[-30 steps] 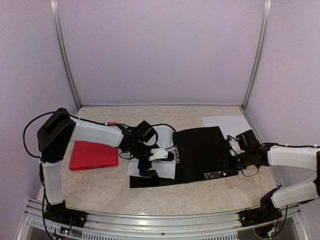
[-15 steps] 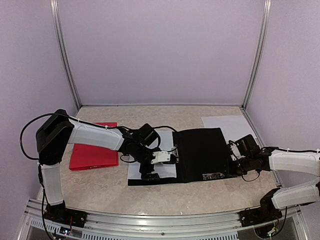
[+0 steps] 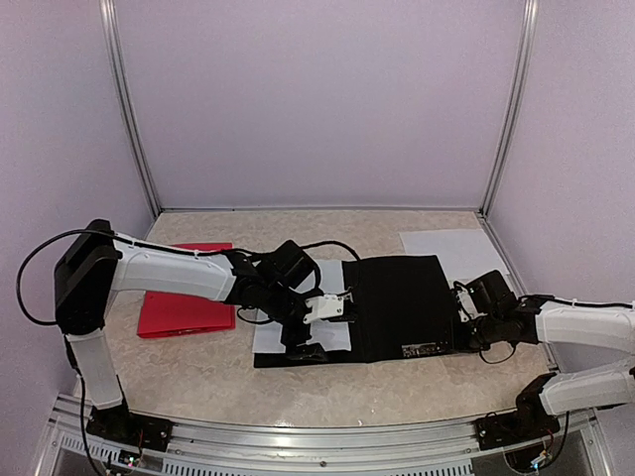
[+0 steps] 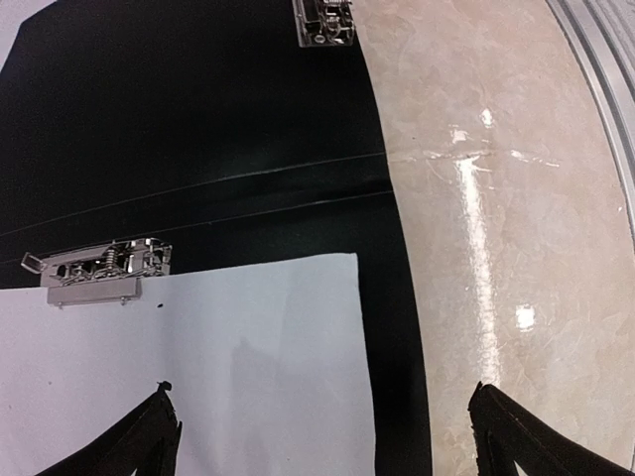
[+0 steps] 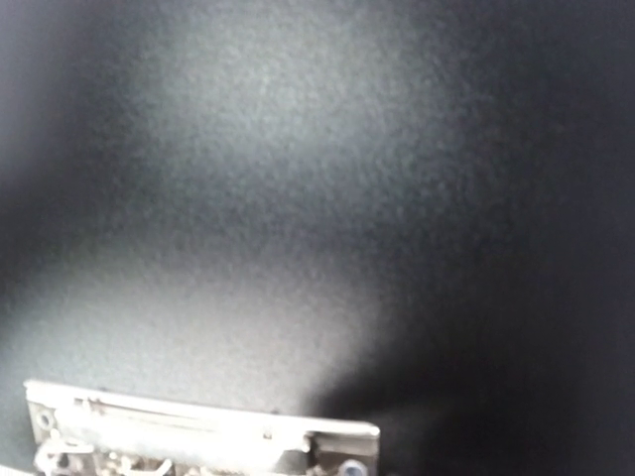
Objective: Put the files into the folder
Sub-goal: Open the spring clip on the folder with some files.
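Note:
A black folder (image 3: 402,302) lies open and flat on the table. A white sheet (image 3: 332,339) lies on its left half; in the left wrist view the sheet (image 4: 198,367) reaches up to a metal clip (image 4: 99,268). My left gripper (image 3: 313,322) hovers over this sheet, open wide and empty; its dark fingertips (image 4: 159,436) stand far apart in the left wrist view. My right gripper (image 3: 468,319) is low at the folder's right edge. Its wrist view shows only blurred black folder (image 5: 298,149) and a metal clip (image 5: 198,431), with no fingers. A second white sheet (image 3: 446,243) lies at the back right.
A red folder (image 3: 184,305) lies closed at the left, partly under my left arm. Another metal clip (image 4: 322,20) sits at the near edge of the black folder's right half. The beige table (image 4: 496,198) runs to a metal rail (image 3: 298,431) at the near edge. Frame posts stand at the back corners.
My left gripper has shifted a little to the right over the sheet. The folder and sheet now lie flatter and squarer. My right gripper has moved slightly nearer at the folder's right edge.

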`<state>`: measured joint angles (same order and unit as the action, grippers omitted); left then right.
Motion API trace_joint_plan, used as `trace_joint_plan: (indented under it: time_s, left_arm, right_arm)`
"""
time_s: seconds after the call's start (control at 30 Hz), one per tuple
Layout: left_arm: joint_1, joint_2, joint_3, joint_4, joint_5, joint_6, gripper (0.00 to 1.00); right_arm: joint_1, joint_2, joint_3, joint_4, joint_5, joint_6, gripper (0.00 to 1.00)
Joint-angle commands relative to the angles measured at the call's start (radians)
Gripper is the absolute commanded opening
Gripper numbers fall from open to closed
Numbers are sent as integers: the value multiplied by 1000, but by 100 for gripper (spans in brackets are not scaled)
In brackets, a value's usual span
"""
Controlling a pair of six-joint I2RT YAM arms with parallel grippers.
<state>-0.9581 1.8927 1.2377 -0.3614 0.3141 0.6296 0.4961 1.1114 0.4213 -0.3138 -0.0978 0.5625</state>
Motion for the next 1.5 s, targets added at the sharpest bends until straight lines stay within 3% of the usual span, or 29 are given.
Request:
trace_joint_plan:
  time_s: [0.0, 0.2, 0.67, 0.93, 1.27, 1.47]
  left_arm:
    - [23, -81, -28, 57, 18, -48, 99]
    - [22, -93, -34, 65, -5, -55, 99]
    - [66, -110, -35, 111, -83, -154, 99]
    - [76, -123, -36, 129, -128, -167, 99]
    - [75, -105, -29, 134, -144, -176, 99]
    - [75, -89, -15, 127, -145, -200, 99]
  right_arm:
    - [13, -4, -22, -19, 3, 15, 28]
    - [16, 5, -28, -18, -5, 17, 23]
    - [20, 38, -18, 26, -37, -18, 0]
    - [28, 56, -7, 21, -31, -29, 0]
    - [29, -118, -36, -31, 24, 55, 24]
    - [29, -126, -79, -1, -28, 74, 27]
